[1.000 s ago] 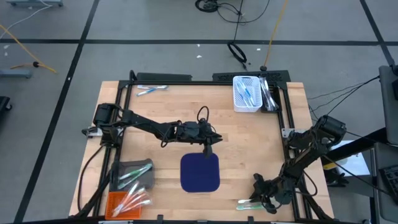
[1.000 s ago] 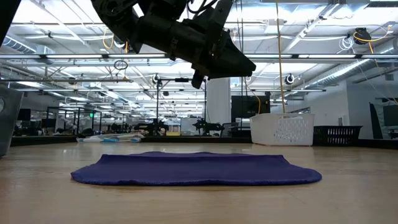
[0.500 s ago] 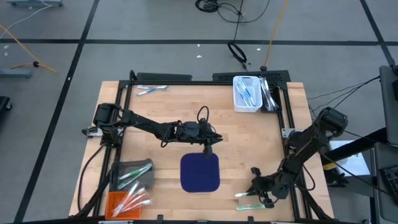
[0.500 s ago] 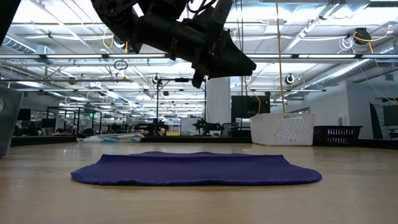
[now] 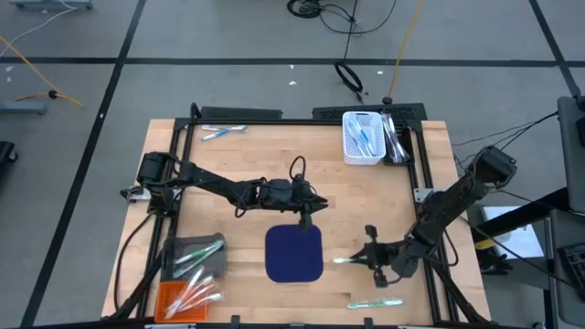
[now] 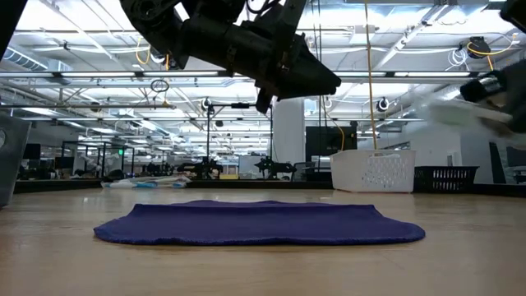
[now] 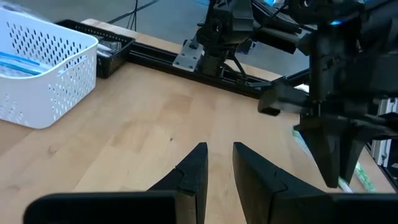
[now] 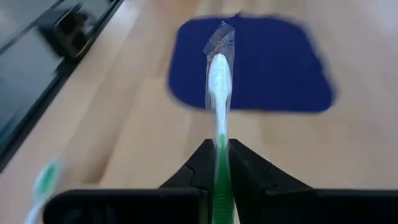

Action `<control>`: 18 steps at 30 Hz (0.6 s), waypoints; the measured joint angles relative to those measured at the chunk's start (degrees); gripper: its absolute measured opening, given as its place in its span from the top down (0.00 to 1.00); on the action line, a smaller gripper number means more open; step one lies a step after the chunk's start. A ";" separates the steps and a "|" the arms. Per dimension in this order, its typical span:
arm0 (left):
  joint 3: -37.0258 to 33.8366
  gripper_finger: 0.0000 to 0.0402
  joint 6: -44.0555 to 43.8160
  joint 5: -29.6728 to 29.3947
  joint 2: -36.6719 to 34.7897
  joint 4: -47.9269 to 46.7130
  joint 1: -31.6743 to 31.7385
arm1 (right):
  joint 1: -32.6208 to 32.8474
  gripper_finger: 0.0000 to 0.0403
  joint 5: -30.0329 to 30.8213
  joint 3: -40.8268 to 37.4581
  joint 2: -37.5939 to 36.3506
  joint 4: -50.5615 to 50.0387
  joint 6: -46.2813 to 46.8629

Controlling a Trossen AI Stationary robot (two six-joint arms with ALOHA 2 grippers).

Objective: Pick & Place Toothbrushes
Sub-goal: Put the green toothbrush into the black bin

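I read the right claw (image 8: 217,163) clenched on a green-and-white plastic toothbrush (image 8: 219,93) in clear wrapping, held above the wooden surface (image 5: 384,210) near its right edge, just beside the navy square fabric mat (image 5: 293,253), brush tip pointing at the mat. A second green toothbrush (image 5: 375,303) lies flat near the front right corner. The left claw (image 7: 216,163) hangs above the mat's far edge, fingers released with a narrow gap, holding nothing. A white perforated plastic basket (image 5: 362,137) holding blue toothbrushes sits at the far right corner.
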 joint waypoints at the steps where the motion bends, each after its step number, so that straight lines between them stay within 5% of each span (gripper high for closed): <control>1: 0.00 0.82 0.24 -0.01 0.00 0.11 0.00 | -0.40 0.95 1.43 0.00 -0.78 -0.13 -0.78; 12: 0.00 0.82 2.51 -0.02 0.01 3.48 -0.01 | -4.39 0.95 18.33 0.00 -12.10 0.60 -9.80; 18: 0.00 0.82 4.57 0.00 0.02 6.00 0.00 | -7.46 0.95 20.24 0.02 -14.33 10.54 -19.62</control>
